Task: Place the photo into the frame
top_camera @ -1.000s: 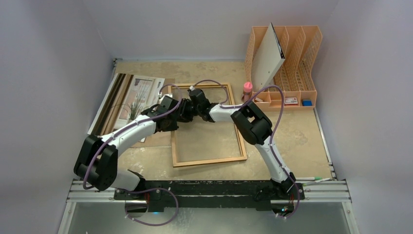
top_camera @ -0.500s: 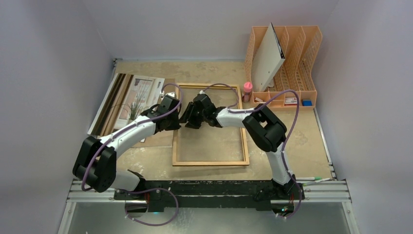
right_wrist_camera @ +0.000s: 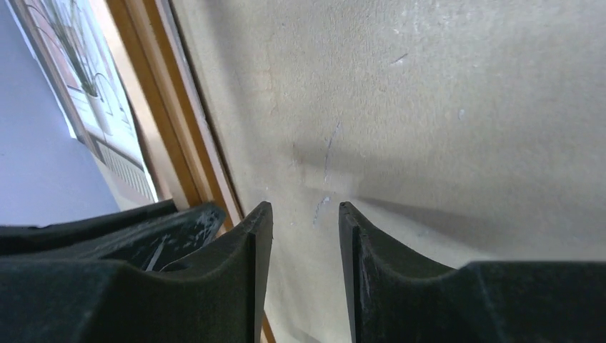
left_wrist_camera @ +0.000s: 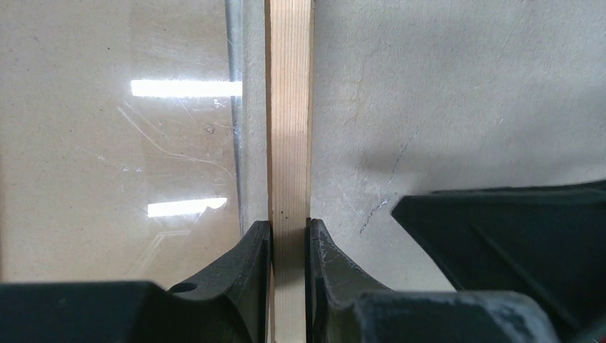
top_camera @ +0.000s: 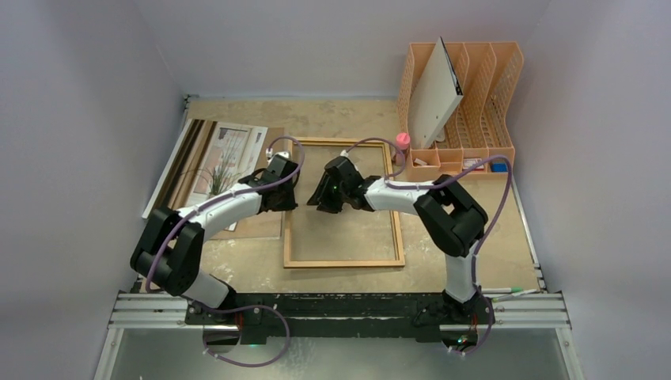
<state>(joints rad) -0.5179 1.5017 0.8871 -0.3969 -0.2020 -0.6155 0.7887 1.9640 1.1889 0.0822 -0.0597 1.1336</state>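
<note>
1. Two arms lean over the table [top_camera: 483, 229]; the frame [top_camera: 344, 260] lies flat at its middle, long sides running away from the bases.
2. At the frame's left wooden rail, the left gripper [left_wrist_camera: 289, 236] is pinched tight on the wood, one finger on each side; the clear pane [left_wrist_camera: 128, 143] beside it shows light reflections.
3. Over the bare table top inside the frame, the right gripper [right_wrist_camera: 305, 214] hangs with fingers partly apart and nothing between them; contact with the table top cannot be told.
4. Outside the frame, to its left, the photo [top_camera: 229, 154] lies flat on a brown board [top_camera: 257, 226].
5. At the far right stands an orange file rack [top_camera: 475, 103]; a white panel [top_camera: 435, 95] leans upright in it.
</note>
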